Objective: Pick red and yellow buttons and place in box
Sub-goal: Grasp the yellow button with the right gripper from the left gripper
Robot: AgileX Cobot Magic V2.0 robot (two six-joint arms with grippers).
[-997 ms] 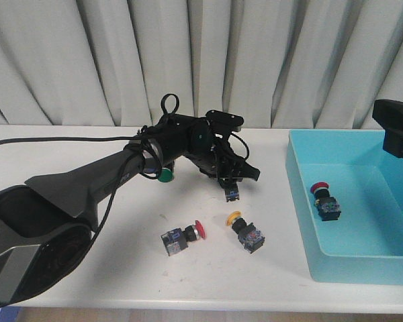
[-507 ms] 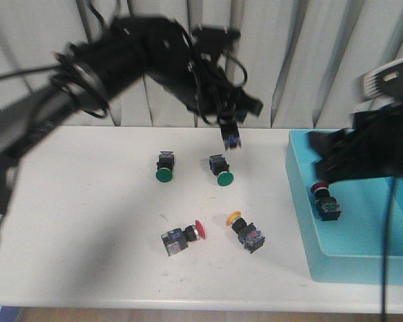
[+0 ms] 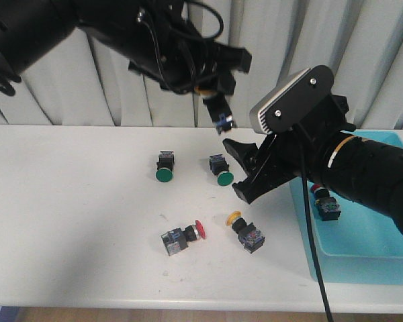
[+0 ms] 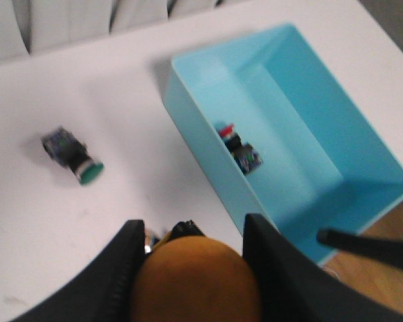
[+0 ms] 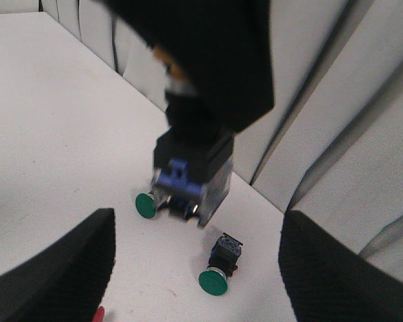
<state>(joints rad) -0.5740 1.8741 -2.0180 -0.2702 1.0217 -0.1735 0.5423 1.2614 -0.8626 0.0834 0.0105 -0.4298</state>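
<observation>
From the front, my left end effector (image 3: 218, 100) is raised well above the tabletop (image 3: 74, 201), closed on a yellow button (image 3: 219, 115) that hangs body-down. My right end effector (image 3: 245, 171) hovers with jaws spread and empty, near the turquoise box (image 3: 309, 258), where one red button (image 3: 324, 201) already lies. A second red button (image 3: 178, 237) and another yellow button (image 3: 245, 231) remain on the tabletop, beside two green ones I leave alone.

My left wrist view shows the held button's yellow cap (image 4: 195, 282) clamped between my fingers (image 4: 114, 282), the box (image 4: 208, 134) ahead.

My right wrist view shows that same button's black-and-blue body (image 5: 191, 171) dangling (blurred).

I judge this the carry step; next my right end effector must close on the held button and take it over from my left.
</observation>
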